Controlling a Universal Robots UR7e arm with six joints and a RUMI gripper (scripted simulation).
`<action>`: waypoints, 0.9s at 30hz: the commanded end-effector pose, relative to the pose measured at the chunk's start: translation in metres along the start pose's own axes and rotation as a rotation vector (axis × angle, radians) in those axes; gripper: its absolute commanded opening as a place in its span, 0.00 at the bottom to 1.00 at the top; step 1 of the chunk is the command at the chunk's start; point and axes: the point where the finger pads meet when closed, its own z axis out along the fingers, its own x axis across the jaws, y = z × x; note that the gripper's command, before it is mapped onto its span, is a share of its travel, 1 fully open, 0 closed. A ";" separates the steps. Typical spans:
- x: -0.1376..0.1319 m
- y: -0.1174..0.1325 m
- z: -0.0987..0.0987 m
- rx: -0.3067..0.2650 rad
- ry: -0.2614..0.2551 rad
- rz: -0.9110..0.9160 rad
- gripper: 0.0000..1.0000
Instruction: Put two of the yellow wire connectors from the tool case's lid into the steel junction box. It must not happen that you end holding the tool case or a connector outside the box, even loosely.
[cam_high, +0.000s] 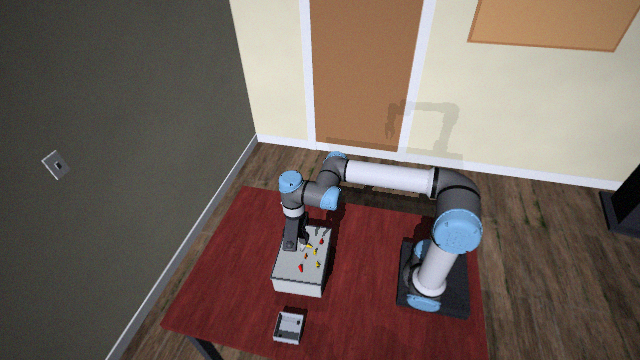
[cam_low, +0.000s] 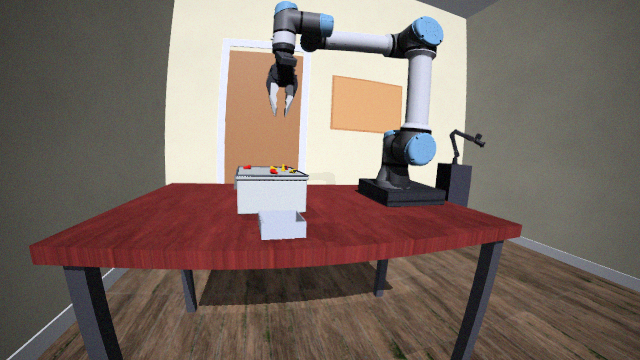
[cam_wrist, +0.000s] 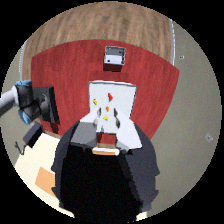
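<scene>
The grey tool case (cam_high: 301, 260) stands on the red table, and its flat lid carries several small yellow wire connectors (cam_high: 315, 251) and red ones (cam_high: 300, 268). The case also shows in the front view (cam_low: 271, 190) and the wrist view (cam_wrist: 111, 100). The open steel junction box (cam_high: 289, 327) sits on the table just in front of the case (cam_low: 282, 225), apart from it. My gripper (cam_low: 280, 111) hangs high above the lid's back edge, pointing down, with its fingers drawn nearly together and nothing between them. In the wrist view the fingertips frame a yellow connector (cam_wrist: 106, 118) far below.
The arm's base (cam_low: 400, 192) stands on a dark plate at the table's right rear. A black stand with a small arm (cam_low: 454, 182) is behind the table's right side. The junction box lies near the table's front edge.
</scene>
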 end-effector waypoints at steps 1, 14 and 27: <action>-0.004 0.008 0.014 0.000 0.001 -0.046 0.17; -0.048 0.051 0.103 -0.001 0.001 -0.340 0.17; -0.059 0.058 0.120 -0.001 0.001 -0.396 0.17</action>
